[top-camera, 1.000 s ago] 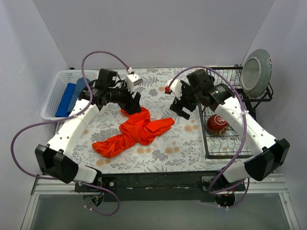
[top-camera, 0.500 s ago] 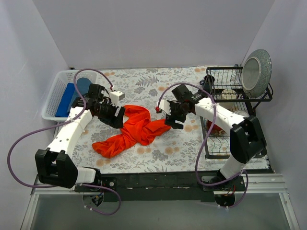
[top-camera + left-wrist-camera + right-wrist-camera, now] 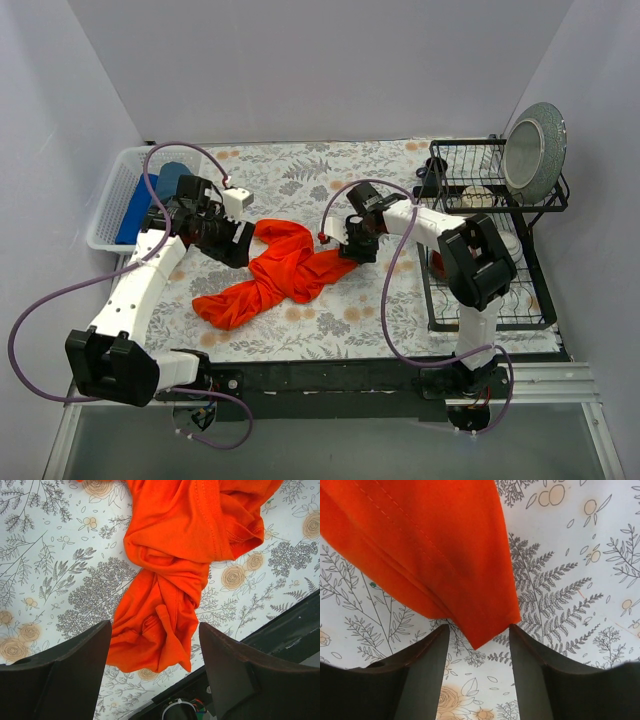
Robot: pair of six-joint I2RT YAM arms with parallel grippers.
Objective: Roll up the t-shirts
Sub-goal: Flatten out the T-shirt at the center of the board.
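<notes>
The orange-red t-shirt lies crumpled and twisted on the floral table cloth. My left gripper is open above the shirt. In the left wrist view the gripper spans the bunched shirt below it. My right gripper is open at the shirt's right tip. In the right wrist view the gripper has the shirt's pointed corner just reaching in between its fingers. The royal blue t-shirt and the teal-blue t-shirt lie in the basket.
A white basket stands at the left edge. A black wire dish rack stands at the right, with a grey plate upright at its back and a dark-red bowl mostly hidden behind my right arm. The table's dark front edge lies close to the shirt.
Both grippers have come down, but only the right to the orange-red shirt. The left moved left above it. The right moved left onto its right tip.
</notes>
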